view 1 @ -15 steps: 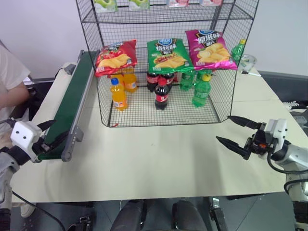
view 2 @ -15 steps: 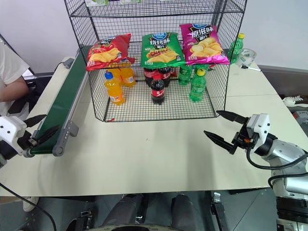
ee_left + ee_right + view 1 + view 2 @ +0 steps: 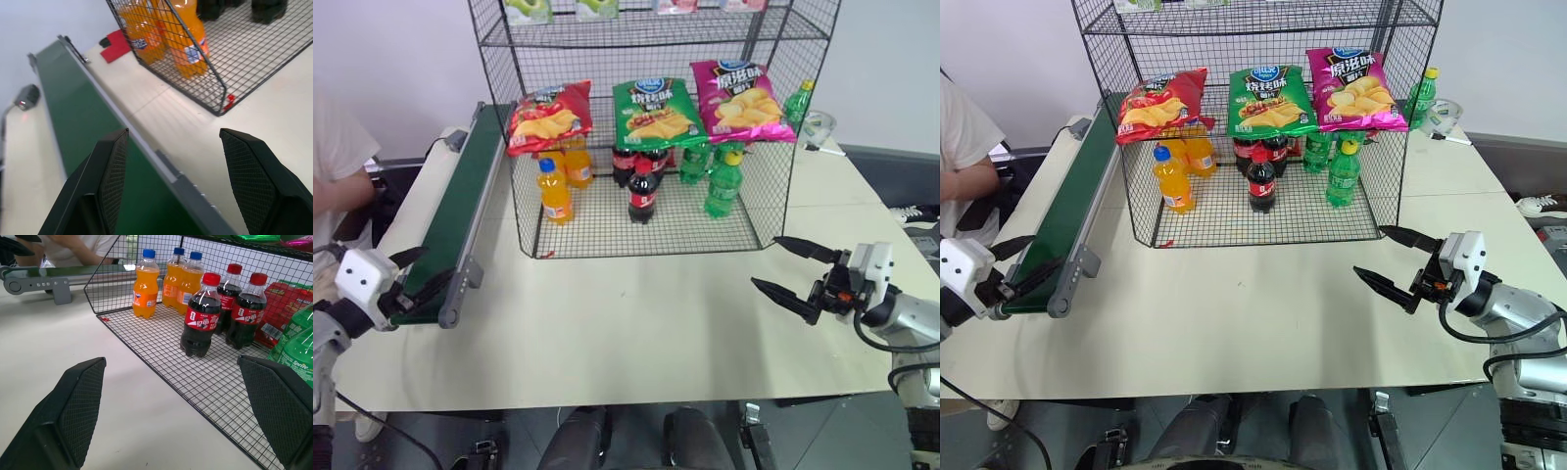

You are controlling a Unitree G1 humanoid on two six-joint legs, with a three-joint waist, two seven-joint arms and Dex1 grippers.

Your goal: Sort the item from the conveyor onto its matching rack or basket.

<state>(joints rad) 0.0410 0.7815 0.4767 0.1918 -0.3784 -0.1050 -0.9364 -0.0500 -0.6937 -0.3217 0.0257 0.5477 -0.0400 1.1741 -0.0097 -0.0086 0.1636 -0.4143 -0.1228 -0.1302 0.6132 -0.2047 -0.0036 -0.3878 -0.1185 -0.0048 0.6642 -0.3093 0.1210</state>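
The red chip bag is seen on the rack's middle shelf, upper left of centre — beside the green bag. Both grippers' jaws — left, right — are spread wide, nothing held.

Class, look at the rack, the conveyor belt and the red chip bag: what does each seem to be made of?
Rack: thin black wire grid, probably coated metal, see-through mesh.
Conveyor: matte dark-green belt, likely rubber or fabric, in a grey, apparently metal frame.
Red chip bag: glossy, crinkled plastic film, judging by its creases and shine.
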